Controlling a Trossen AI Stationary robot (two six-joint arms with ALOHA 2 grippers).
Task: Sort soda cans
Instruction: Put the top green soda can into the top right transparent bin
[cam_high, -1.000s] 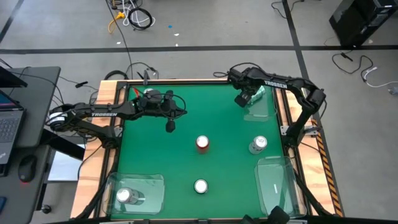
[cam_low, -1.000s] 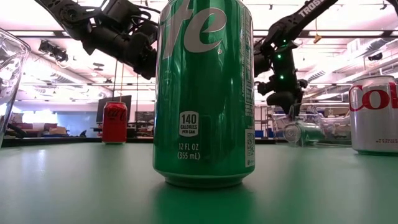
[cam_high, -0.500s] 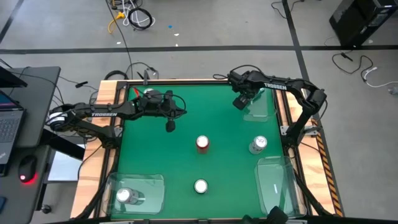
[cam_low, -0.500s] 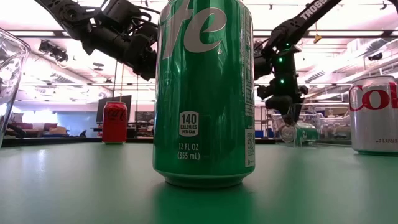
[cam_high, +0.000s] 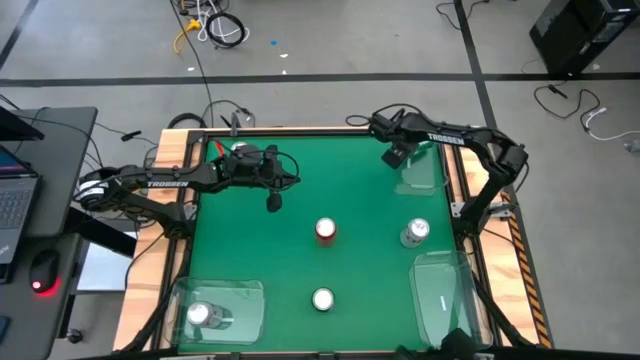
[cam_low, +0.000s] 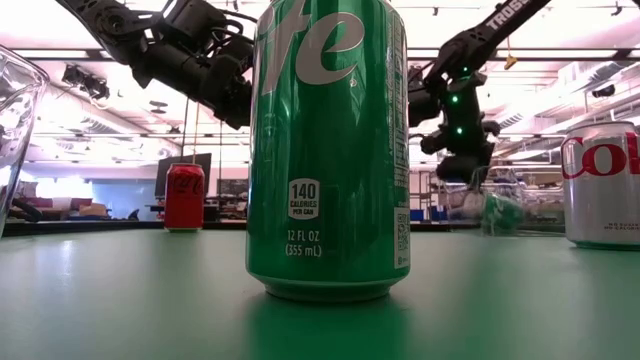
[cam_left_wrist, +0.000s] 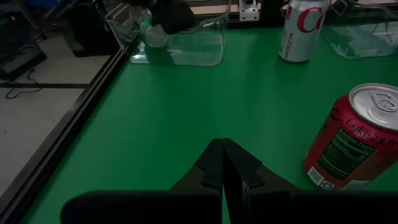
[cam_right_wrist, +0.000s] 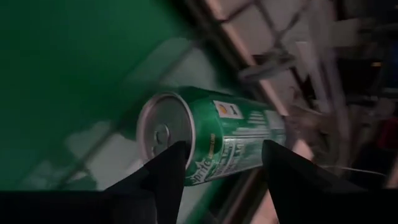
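The soda cans are spread over my green table (cam_high: 250, 240). A green can (cam_right_wrist: 217, 140) lies on its side in the clear bin (cam_high: 420, 170) at the far right of the table, and my right gripper (cam_right_wrist: 221, 165) holds it — fingers closed, one on each side of the can. A second green can (cam_low: 330, 150) stands upright near the front edge, in the middle. A red can (cam_high: 326, 230) stands at the centre of the table, and a silver Diet Coke can (cam_high: 415, 233) stands to its right, between the two right-hand bins. One more can (cam_high: 200, 315), silver top up, sits in the clear bin (cam_high: 245, 295) at the front left corner. My left gripper (cam_left_wrist: 222, 165) hovers over the far left part of the table, fingers pressed together on nothing — the red can is just beside it, not touching.
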